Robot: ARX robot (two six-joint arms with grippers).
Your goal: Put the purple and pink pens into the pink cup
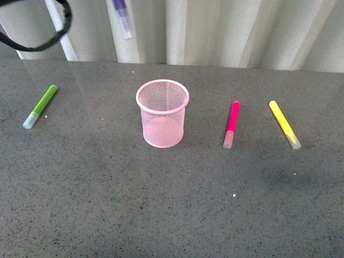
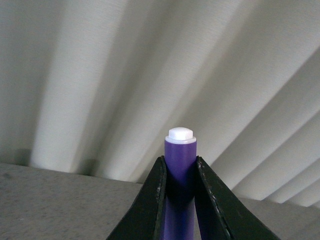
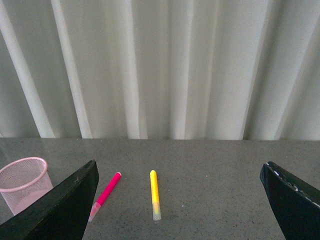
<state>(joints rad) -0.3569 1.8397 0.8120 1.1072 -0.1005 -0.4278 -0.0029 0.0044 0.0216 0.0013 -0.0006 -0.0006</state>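
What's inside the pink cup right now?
Only mesh and its bare floor show in the pink cup; no pens. The floor is seen dimly through the near wall.

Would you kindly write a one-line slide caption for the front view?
Empty pink cup upright, green marker to its left, pink pen and yellow marker to its right, purple pen aloft.

The pink cup (image 1: 162, 126) is fine wire mesh with a smooth solid rim. The table (image 1: 161, 215) looks speckled grey stone, faintly glossy. Across the top, the curtain (image 1: 242, 32) is matt pleated cloth. The purple pen (image 2: 180, 165) is smooth plastic.
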